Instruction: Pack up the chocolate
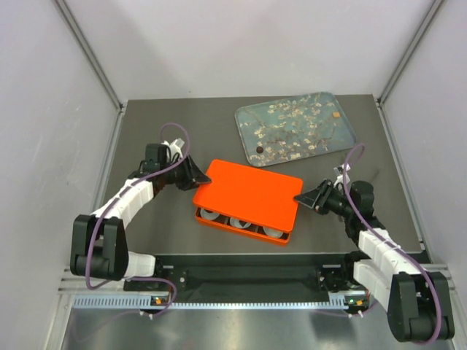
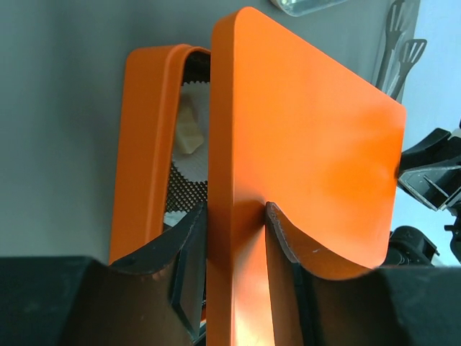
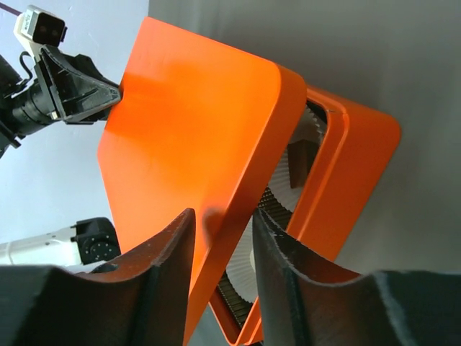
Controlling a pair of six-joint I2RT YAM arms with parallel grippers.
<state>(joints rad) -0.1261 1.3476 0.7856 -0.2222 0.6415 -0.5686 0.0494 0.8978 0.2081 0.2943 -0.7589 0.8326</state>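
With left jaws and right jaws each pinching one end of the flat orange plastic lid point(image 1: 248, 191), lower evenly onto the orange box base point(image 2: 140, 144) at desk point(image 1: 219, 131) middle, corners matched, covering the tan chocolate piece point(image 2: 189, 130) in its white paper cup point(image 2: 186, 164).

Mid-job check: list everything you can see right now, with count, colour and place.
orange plastic lid: one, orange, held above the box base.
orange plastic box base: one, orange, table centre, under the lid.
white pleated paper cups: three showing, white, inside the base.
chocolate pieces: pale and brown in cups; dark and small tan on the tray.
blossom-printed tray: one, grey-blue, far right.
dark grey table: one.
left gripper: black, clamped on the lid's left end.
right gripper: black, clamped on its right end.
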